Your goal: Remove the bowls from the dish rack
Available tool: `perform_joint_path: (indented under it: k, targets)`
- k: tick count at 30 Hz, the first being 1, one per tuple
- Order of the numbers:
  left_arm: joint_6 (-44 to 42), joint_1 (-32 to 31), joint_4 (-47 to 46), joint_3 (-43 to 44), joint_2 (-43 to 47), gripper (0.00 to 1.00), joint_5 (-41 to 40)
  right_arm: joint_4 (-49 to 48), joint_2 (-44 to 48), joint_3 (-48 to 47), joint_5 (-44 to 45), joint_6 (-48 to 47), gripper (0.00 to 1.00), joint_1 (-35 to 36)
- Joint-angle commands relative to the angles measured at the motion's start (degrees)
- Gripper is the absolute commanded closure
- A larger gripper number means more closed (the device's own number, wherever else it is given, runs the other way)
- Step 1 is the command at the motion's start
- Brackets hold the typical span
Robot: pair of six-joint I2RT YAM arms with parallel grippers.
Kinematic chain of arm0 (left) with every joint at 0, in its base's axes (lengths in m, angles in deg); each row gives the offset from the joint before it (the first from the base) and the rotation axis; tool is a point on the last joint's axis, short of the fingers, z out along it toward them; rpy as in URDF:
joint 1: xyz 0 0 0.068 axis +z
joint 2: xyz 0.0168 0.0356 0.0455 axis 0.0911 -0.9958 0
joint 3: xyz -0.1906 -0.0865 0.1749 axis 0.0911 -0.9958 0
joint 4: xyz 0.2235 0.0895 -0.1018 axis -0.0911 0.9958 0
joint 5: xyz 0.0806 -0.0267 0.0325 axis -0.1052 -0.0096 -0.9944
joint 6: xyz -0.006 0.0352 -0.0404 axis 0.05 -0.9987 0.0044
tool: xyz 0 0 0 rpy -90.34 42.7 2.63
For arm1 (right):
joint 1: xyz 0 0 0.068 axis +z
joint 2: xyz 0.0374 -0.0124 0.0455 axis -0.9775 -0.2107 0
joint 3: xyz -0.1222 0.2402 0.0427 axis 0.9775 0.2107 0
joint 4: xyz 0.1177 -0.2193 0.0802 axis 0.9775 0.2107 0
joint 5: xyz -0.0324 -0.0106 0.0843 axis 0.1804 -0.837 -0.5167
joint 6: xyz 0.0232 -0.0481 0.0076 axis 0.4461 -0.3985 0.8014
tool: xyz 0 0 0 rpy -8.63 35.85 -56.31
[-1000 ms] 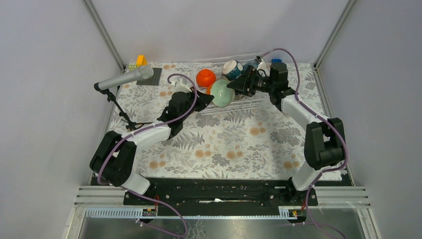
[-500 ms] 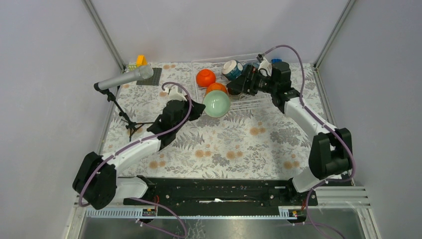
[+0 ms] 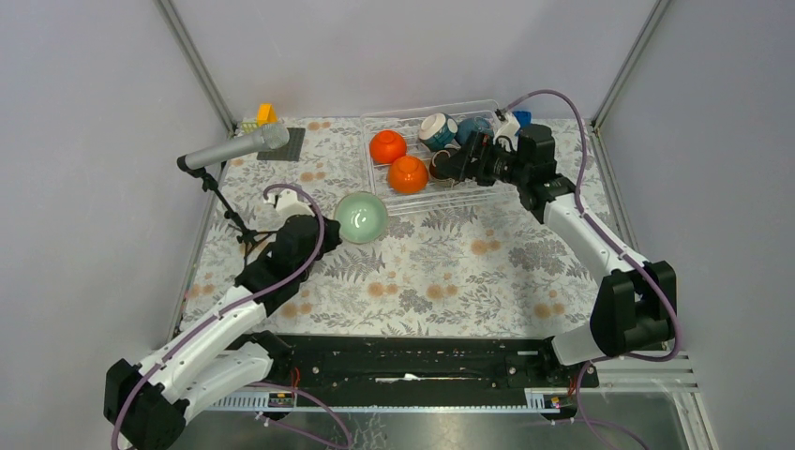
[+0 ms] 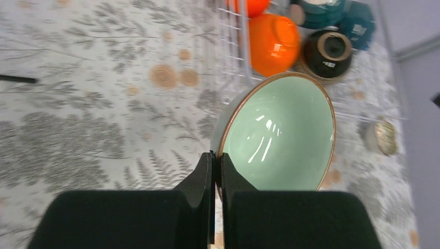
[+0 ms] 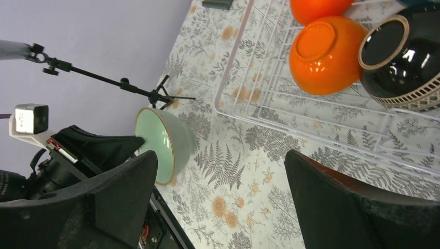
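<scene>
Fern-and-flower cloth [image 3: 450,272] covers the table; grey walls on three sides.

Top view. Dish rack [image 3: 441,195] sits at 12 to 1 o'clock of the cloth, close to the far wall. Inside it:
- far orange bowl [image 3: 387,146] at the rack's 10 o'clock
- near orange bowl [image 3: 408,173] at its 8 o'clock
- teal bowl [image 3: 438,131] at 12 o'clock, some white showing

Mint bowl [image 3: 362,217] is out of the rack, at the rack's 7 o'clock, over the cloth. It is held clear of the cloth. Left gripper [image 3: 336,228] meets its rim from 8 o'clock. Right gripper [image 3: 452,164] hangs over the rack's middle, at 3 o'clock of the near orange bowl. Microphone on a stand [image 3: 234,147] at the cloth's 10 o'clock.

Left wrist view. Both fingers pinch the mint bowl's rim, one inside, one outside. Bowl tilted on edge, pale green inside towards the lens, brown line round the lip. Near orange bowl at 12 o'clock of it, bottom-up in the rack. Dark bowl [image 4: 326,49] just beside that, at 1 o'clock.

Right wrist view. Fingers spread wide; only cloth and rack wire between them. Near orange bowl and dark bowl lie side by side at 1 o'clock, inside the rack. Dark bowl on its side, glossy black outside showing. Mint bowl at 9 o'clock, outside the rack's corner, in the left gripper's pinch.
</scene>
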Motion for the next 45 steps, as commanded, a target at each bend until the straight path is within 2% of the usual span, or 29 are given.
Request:
perform_joint_path:
  k: [1, 7, 12, 16, 21, 34, 38, 45]
  targets:
    - [0.7, 0.8, 5.3, 2.9, 1.0, 1.0, -11.0, 0.6, 3.0, 0.9, 2.3, -2.4, 0.0, 0.4]
    - [3.1, 2.4, 7.7, 0.2, -0.4, 1.0, -15.7, 0.9, 3.1, 1.7, 1.7, -2.6, 0.0, 0.3]
    - [6.3, 4.5, 6.6, -2.7, -1.9, 1.0, -14.7, 1.2, 3.4, 2.5, 2.0, -2.8, 0.0, 0.4]
    - [7.3, 8.9, 5.8, -2.8, -4.5, 1.0, -12.1, 1.2, 3.5, 3.0, 2.1, -2.8, 0.0, 0.3]
    - [13.1, 13.4, 5.7, 0.0, -10.0, 1.0, -11.5, 1.2, 3.3, 3.1, 2.2, -2.8, 0.0, 0.4]
    - [21.3, 23.2, -8.4, 7.6, -29.2, 1.0, -8.1, 1.7, 2.5, 3.4, 2.8, -3.6, 0.0, 0.3]
    - [22.4, 25.7, -13.6, 10.4, -35.3, 1.0, -6.9, 1.7, 1.7, 3.1, 2.9, -3.8, 0.0, 0.4]
    - [21.4, 30.0, -15.7, 18.9, -45.9, 1.0, -1.7, 1.8, 0.9, 2.7, 3.0, -4.2, 0.0, 0.4]
